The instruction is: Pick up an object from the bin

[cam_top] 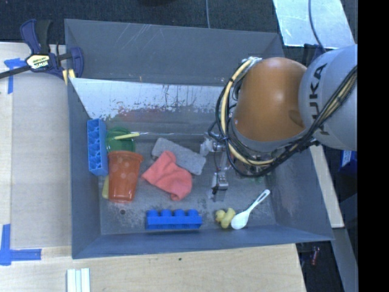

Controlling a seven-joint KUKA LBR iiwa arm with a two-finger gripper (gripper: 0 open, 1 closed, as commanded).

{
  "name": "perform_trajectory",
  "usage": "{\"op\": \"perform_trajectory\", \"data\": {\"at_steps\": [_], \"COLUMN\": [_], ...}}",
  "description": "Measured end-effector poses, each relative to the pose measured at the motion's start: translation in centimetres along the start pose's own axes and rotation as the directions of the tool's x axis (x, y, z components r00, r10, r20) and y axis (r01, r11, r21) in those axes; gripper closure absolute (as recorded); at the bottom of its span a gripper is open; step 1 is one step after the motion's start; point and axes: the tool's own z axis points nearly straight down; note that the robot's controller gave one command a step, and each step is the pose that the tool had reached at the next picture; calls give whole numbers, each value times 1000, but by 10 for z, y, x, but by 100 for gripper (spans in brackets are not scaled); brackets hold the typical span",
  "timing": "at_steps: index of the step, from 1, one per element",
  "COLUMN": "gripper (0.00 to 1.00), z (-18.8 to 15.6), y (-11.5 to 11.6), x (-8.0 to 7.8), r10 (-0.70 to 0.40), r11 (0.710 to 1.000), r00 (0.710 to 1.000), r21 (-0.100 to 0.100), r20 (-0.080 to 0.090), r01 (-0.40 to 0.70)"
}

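End effector: we see it (pixel 218 187) low in the right half of the bin (pixel 182 243), under the orange wrist cover, over a bare patch of floor.
Its state: we cannot tell whether it is open or closed, and we see nothing in it.
Nearest things: the right end of a grey foam block (pixel 176 152) lies just to its left. A pink crumpled cloth (pixel 169 175) lies a little further left, overlapping the block. A small yellow lump (pixel 224 217) and a white plastic spoon (pixel 250 209) lie just below it, near the front wall, the spoon's bowl touching the lump.
Other things: a blue toy brick (pixel 173 219) lies along the front wall. An orange-red cup (pixel 123 175) lies on its side at the left, with a green cup (pixel 118 140) behind it and a blue studded plate (pixel 95 146) against the left wall.
Done so far: in our judgement only the approach. The arm is down in the bin, but every object rests on the floor.
Left to do: we judge the whole pick remains, namely settling on one object, closing on it and lifting it clear.
Likely candidate: we cannot say which. The foam block's end and the yellow lump lie closest.
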Motion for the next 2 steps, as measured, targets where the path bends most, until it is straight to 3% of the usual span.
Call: {"op": "perform_trajectory", "data": {"at_steps": [1,2], "gripper": [0,0], "z": [-4,58], "y": [0,35], "x": [-2,-29], "r10": [1,43], "r11": [1000,999], "r00": [1000,999], "r21": [-1,-2], "r20": [9,14], "r01": [-1,-43]}}
